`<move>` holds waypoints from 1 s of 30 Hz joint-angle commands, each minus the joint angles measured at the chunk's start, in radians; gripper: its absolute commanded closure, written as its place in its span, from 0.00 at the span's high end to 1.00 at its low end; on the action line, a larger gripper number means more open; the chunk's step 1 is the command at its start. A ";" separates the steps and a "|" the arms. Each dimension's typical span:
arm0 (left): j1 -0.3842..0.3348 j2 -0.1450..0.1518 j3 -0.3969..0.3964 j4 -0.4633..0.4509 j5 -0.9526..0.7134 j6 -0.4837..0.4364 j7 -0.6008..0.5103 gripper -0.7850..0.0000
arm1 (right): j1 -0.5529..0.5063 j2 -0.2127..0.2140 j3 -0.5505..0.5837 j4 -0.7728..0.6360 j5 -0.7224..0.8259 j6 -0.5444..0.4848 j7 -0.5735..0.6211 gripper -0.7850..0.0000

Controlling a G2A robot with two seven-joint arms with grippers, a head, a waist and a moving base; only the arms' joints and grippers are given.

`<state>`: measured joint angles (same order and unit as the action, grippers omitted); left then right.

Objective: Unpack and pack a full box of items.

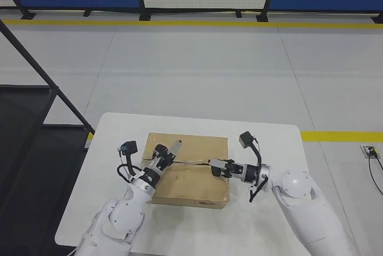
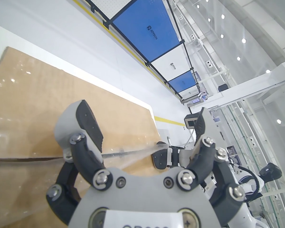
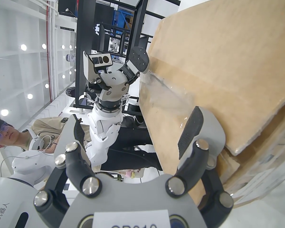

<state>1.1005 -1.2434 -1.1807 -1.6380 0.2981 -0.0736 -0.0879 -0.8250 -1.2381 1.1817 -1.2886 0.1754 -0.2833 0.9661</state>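
Observation:
A brown cardboard box [image 1: 188,173] lies flat on the white table [image 1: 262,211], its top flaps down and crumpled clear tape [image 3: 166,96] along the centre seam. My left gripper [image 1: 168,152] hovers over the seam's left part, open, with nothing between its fingers [image 2: 89,122]. My right gripper [image 1: 215,168] is at the seam's right end, open, one finger [image 3: 192,129] close against the box top [image 3: 228,55] beside the tape. From the left wrist, the box top [image 2: 49,105] and the right gripper [image 2: 161,159] at the far end of the seam are visible. A flap corner [image 3: 242,148] stands slightly raised.
A black metal frame [image 1: 31,121] stands left of the table. Bare table surface lies in front of and to the right of the box. Beyond the table is open floor with a yellow line [image 1: 345,136].

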 commanded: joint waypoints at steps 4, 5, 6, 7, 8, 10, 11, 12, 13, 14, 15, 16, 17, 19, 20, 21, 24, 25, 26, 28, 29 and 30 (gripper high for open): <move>0.009 -0.001 -0.009 -0.006 -0.009 -0.016 -0.025 1.00 | -0.003 0.002 0.007 0.004 0.007 -0.024 -0.016 1.00; 0.011 -0.001 -0.012 -0.008 -0.011 -0.018 -0.029 1.00 | -0.005 0.004 0.013 -0.001 0.001 -0.034 -0.020 1.00; 0.013 -0.001 -0.016 -0.011 -0.013 -0.020 -0.033 1.00 | -0.012 0.007 0.021 -0.009 0.003 -0.044 -0.022 1.00; 0.016 -0.001 -0.019 -0.014 -0.015 -0.022 -0.036 1.00 | -0.020 0.010 0.033 -0.019 0.010 -0.056 -0.020 1.00; 0.019 -0.001 -0.023 -0.017 -0.018 -0.024 -0.039 1.00 | -0.029 0.013 0.046 -0.031 0.010 -0.063 -0.020 1.00; 0.025 -0.001 -0.029 -0.022 -0.024 -0.026 -0.046 1.00 | -0.049 0.020 0.072 -0.061 0.013 -0.071 -0.019 1.00; 0.028 -0.001 -0.032 -0.025 -0.027 -0.028 -0.051 1.00 | -0.060 0.023 0.083 -0.078 0.017 -0.073 -0.019 1.00; 0.030 -0.001 -0.034 -0.026 -0.031 -0.030 -0.057 1.00 | -0.070 0.026 0.092 -0.094 0.017 -0.074 -0.018 1.00; 0.032 -0.001 -0.035 -0.026 -0.034 -0.030 -0.064 1.00 | -0.078 0.028 0.099 -0.111 0.017 -0.073 -0.023 1.00; 0.033 -0.001 -0.036 -0.026 -0.036 -0.032 -0.071 1.00 | -0.085 0.030 0.102 -0.125 0.016 -0.069 -0.026 1.00; 0.033 -0.001 -0.037 -0.026 -0.036 -0.033 -0.076 1.00 | -0.091 0.031 0.104 -0.137 0.016 -0.066 -0.028 1.00; 0.033 -0.002 -0.037 -0.025 -0.037 -0.032 -0.079 1.00 | -0.095 0.031 0.104 -0.149 0.023 -0.068 -0.035 1.00; 0.033 -0.002 -0.037 -0.024 -0.036 -0.033 -0.081 1.00 | -0.098 0.031 0.102 -0.157 0.028 -0.071 -0.041 1.00; 0.033 -0.004 -0.036 -0.022 -0.037 -0.034 -0.083 1.00 | -0.099 0.028 0.092 -0.167 0.062 -0.085 -0.046 1.00; 0.033 -0.004 -0.035 -0.020 -0.037 -0.034 -0.084 1.00 | -0.094 0.026 0.085 -0.166 0.079 -0.090 -0.050 1.00; 0.032 -0.005 -0.034 -0.019 -0.037 -0.034 -0.083 1.00 | -0.088 0.024 0.078 -0.160 0.090 -0.089 -0.059 1.00; 0.029 -0.007 -0.031 -0.012 -0.035 -0.031 -0.083 1.00 | -0.056 0.013 0.045 -0.141 0.138 -0.082 -0.102 1.00; 0.028 -0.008 -0.029 -0.010 -0.033 -0.032 -0.084 1.00 | -0.045 0.008 0.032 -0.132 0.158 -0.082 -0.111 1.00; 0.028 -0.009 -0.028 -0.008 -0.033 -0.032 -0.084 1.00 | -0.032 0.005 0.021 -0.122 0.173 -0.081 -0.114 1.00; 0.028 -0.010 -0.026 -0.007 -0.034 -0.034 -0.084 1.00 | -0.006 -0.003 0.003 -0.099 0.204 -0.074 -0.132 1.00; 0.028 -0.011 -0.026 -0.006 -0.032 -0.036 -0.085 1.00 | 0.007 -0.006 -0.005 -0.088 0.211 -0.073 -0.138 1.00; 0.028 -0.011 -0.026 -0.005 -0.032 -0.036 -0.085 1.00 | 0.019 -0.008 -0.011 -0.077 0.215 -0.070 -0.147 1.00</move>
<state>1.1282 -1.2542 -1.2068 -1.6437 0.2654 -0.1091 -0.1724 -0.8181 -1.2441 1.1762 -1.3764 0.3868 -0.3559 0.8272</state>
